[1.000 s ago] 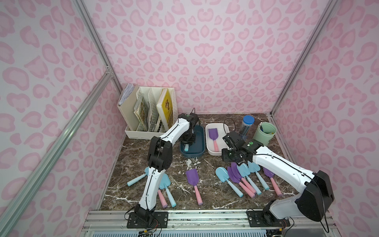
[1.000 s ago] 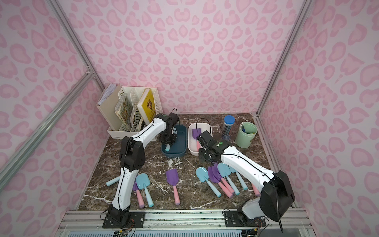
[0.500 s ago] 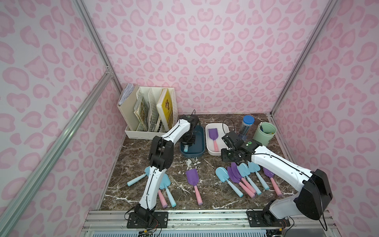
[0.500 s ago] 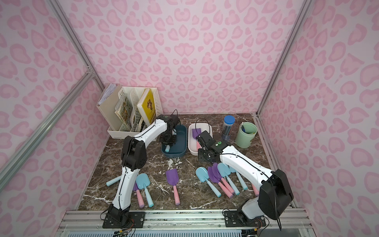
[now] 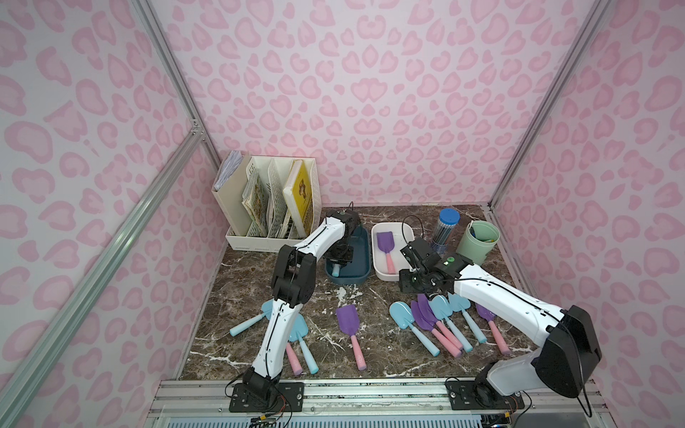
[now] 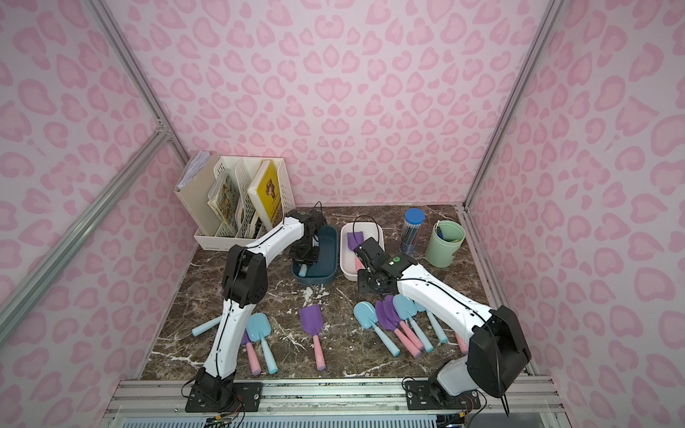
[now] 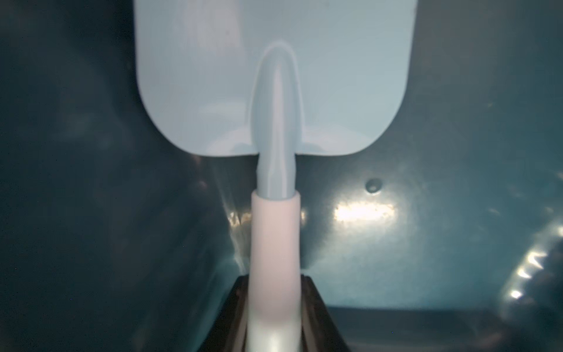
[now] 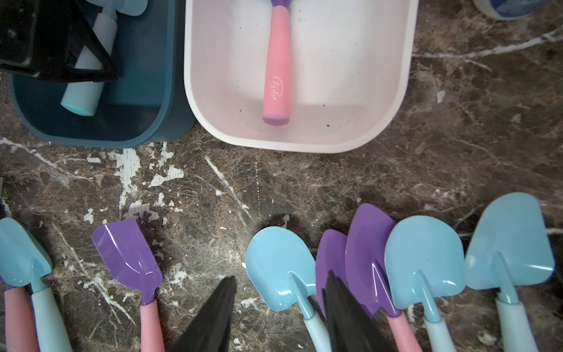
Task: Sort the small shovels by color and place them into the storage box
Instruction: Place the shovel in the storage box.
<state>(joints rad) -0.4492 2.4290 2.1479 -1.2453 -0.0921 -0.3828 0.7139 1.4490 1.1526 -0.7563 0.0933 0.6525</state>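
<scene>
My left gripper is shut on the pale handle of a light blue shovel, low inside the dark teal storage box. Beside it, the white storage box holds one purple shovel with a pink handle. My right gripper hangs open and holds nothing, above the left end of a row of blue and purple shovels. A single purple shovel lies mid-table. More shovels lie by the left arm.
A cream file rack with books stands at the back left. A clear blue-capped pencil tube and a green cup stand at the back right. Pink walls close in the marble table.
The right gripper has stayed in place near the white box. The left gripper stays in the teal box, still holding the blue shovel.
</scene>
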